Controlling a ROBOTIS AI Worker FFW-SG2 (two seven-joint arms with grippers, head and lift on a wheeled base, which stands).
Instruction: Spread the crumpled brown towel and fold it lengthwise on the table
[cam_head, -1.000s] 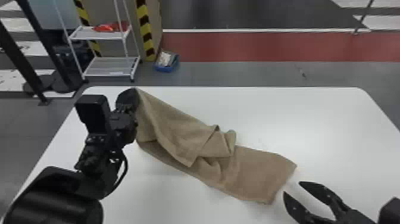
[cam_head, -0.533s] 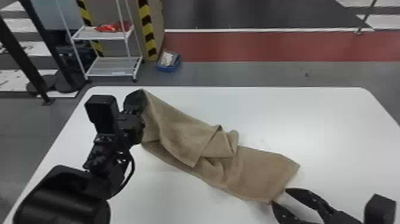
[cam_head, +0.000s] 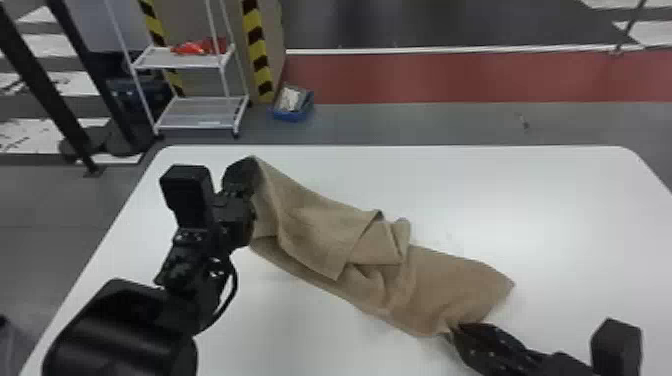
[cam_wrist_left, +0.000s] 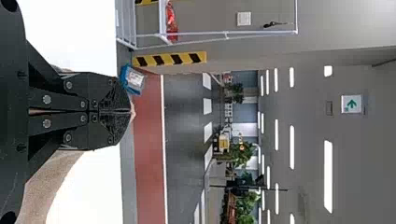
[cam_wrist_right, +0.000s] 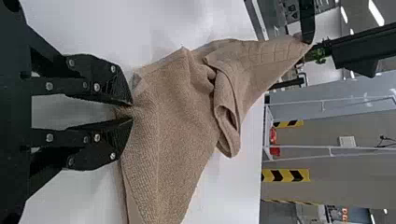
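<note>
Your L gripper (cam_head: 242, 173) is up over the table's (cam_head: 550, 205) far-left part, jaws together, clamped on one end of the brown towel (cam_head: 320, 225). Your R gripper (cam_head: 454, 332) is low over the table's near side, right of its middle, jaws nearly together w/ a pinch of the towel's near edge btwn the tips. You've got the towel running diag. from the table's far left twd its near right: L end raised, mid-section crumpled & folded over itself.
</note>
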